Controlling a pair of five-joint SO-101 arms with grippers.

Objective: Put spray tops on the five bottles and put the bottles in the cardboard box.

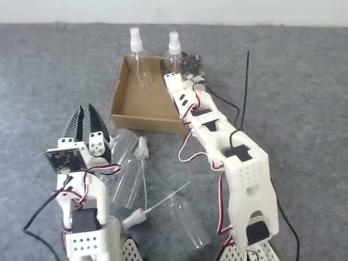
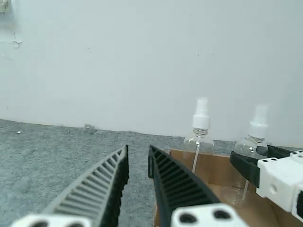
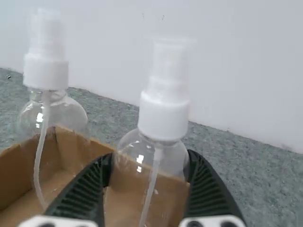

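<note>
While the grey carpeted counter carries everything, the open brown cardboard box sits toward its far side. The right gripper has its fingers clenched on a clear plastic bottle with a white spray top, which stands in the box just beside a second capped bottle. The left gripper has its fingers shut and holds nothing. It is near three clear bottles lying before the box. A loose white spray top lies beside the nearest.

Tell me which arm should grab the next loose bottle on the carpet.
Left. The left claw, empty, hovers by the lying bottles; the right claw grips a capped bottle in the box.
</note>
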